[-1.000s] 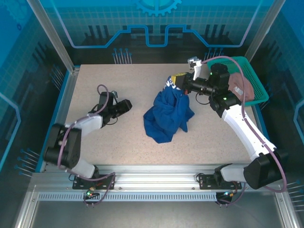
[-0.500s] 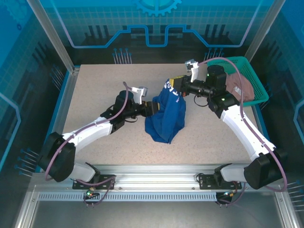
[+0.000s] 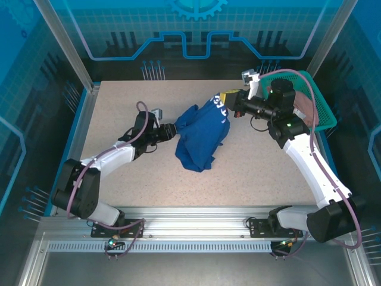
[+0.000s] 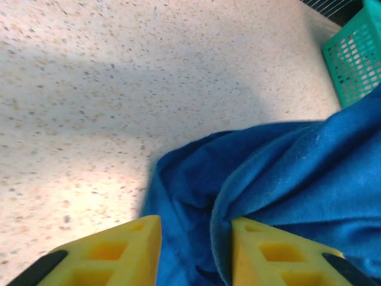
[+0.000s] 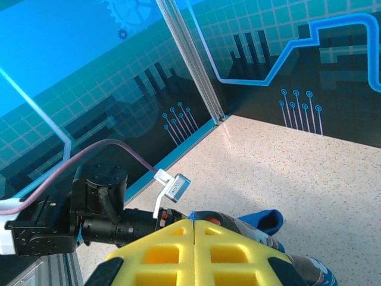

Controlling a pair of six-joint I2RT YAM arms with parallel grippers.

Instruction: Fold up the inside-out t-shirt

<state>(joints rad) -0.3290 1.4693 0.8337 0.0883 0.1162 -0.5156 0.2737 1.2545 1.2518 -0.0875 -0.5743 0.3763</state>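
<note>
The inside-out t-shirt (image 3: 201,136) is royal blue and hangs bunched over the middle of the table, held only by my right gripper. My right gripper (image 3: 231,102) is shut on its top edge, where a pale print shows. In the right wrist view the yellow fingers (image 5: 161,250) are pressed together, and printed cloth (image 5: 262,229) sticks out past my right gripper (image 5: 194,223). My left gripper (image 3: 174,127) is part-open at the shirt's left edge. In the left wrist view, blue folds (image 4: 280,173) fill the gap of my left gripper (image 4: 195,250), loose between its part-closed fingers (image 4: 128,253).
A green basket (image 3: 324,122) stands at the table's back right corner behind the right arm, with a pinkish-beige garment (image 3: 299,110) in it. Its mesh corner (image 4: 357,53) shows in the left wrist view. Bare speckled tabletop (image 3: 119,101) lies to the left and front.
My left arm swung in from the left, closed on the shirt's left edge and drew it leftward. The right gripper shifted slightly right.
</note>
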